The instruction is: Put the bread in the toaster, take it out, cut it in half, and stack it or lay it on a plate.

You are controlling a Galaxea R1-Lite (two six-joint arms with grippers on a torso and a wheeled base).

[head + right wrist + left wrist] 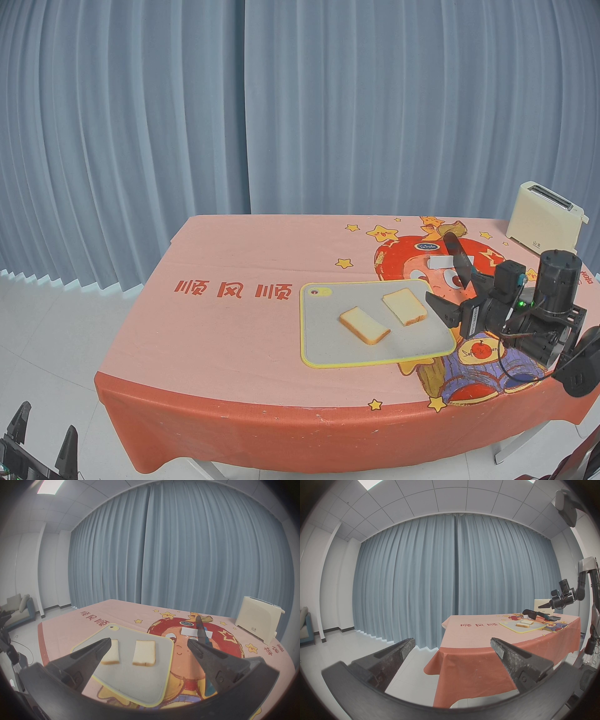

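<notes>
A curtain point(250, 106) hangs behind the table point(237, 337). The left end effector point(452, 641), released, sits well off the table. The right end effector point(149, 642), fingers spread and empty, faces the cutting board point(325, 350); the toaster point(544, 219) stands beyond it. The left wrist view shows it raised over the knife point(200, 630). Ahead lie the nearer bread half point(405, 306) and the farther bread half point(364, 325), apart.
</notes>
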